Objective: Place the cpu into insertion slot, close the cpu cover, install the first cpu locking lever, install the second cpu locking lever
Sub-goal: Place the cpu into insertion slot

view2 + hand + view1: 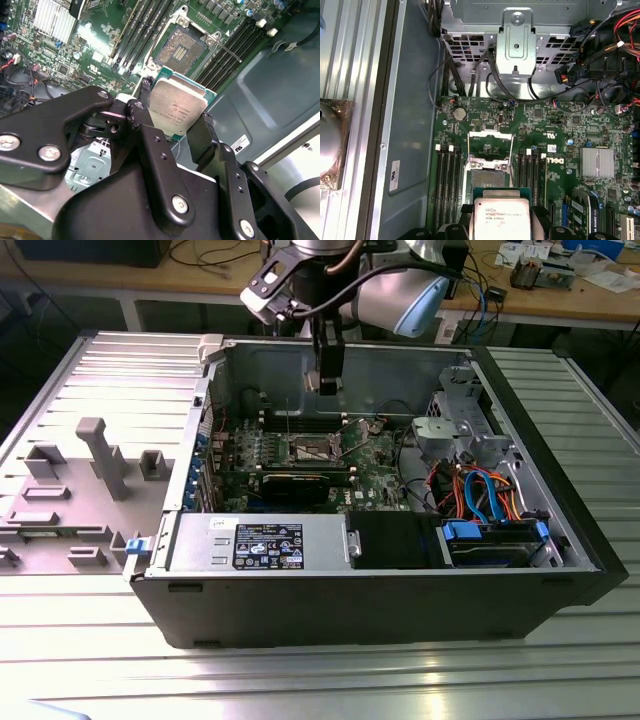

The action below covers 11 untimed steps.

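Note:
My gripper (176, 107) is shut on the cpu (175, 102), a flat square chip with a silver-grey top, held by two opposite edges between the black fingers (200, 135). In the exterior view the gripper (327, 383) hangs inside the open computer case, well above the green motherboard (375, 455). The insertion slot (490, 178) lies bare just beyond the held cpu (501, 216), its tan contact field showing (186, 46). The cpu cover (490, 142) is flipped open on the slot's far side.
Black memory slots (447, 175) flank the socket on both sides. A finned heatsink (598, 162), a metal drive cage (455, 425) with coloured cables (485, 490) and a power supply (265, 543) fill the case. A grey fixture (100, 460) stands outside at the exterior view's left.

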### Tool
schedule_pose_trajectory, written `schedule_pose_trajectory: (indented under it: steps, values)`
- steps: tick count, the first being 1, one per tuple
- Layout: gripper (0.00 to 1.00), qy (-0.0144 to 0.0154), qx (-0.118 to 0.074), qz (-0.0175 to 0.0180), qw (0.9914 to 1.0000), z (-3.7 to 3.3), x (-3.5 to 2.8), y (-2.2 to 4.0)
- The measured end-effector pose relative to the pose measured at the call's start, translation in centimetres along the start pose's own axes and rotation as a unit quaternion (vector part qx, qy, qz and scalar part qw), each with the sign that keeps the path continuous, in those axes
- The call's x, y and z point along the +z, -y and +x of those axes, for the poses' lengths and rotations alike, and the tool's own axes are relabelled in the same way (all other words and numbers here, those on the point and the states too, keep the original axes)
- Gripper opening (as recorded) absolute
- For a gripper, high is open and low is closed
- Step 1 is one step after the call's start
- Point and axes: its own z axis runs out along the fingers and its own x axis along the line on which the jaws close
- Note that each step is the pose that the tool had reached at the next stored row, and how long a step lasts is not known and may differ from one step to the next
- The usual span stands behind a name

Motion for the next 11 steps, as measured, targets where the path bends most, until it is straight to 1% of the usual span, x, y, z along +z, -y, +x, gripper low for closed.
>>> schedule_pose_trajectory:
  steps: [4, 6, 11]
  values:
    - [0.54, 0.0000, 0.000, 0.0000, 1.00000, -0.01, 0.32, 0.03]
    - [0.54, 0.0000, 0.000, 0.0000, 1.00000, -0.01, 0.58, 0.05]
    - [0.54, 0.0000, 0.001, -0.0001, 1.00000, 0.00, 0.64, 0.05]
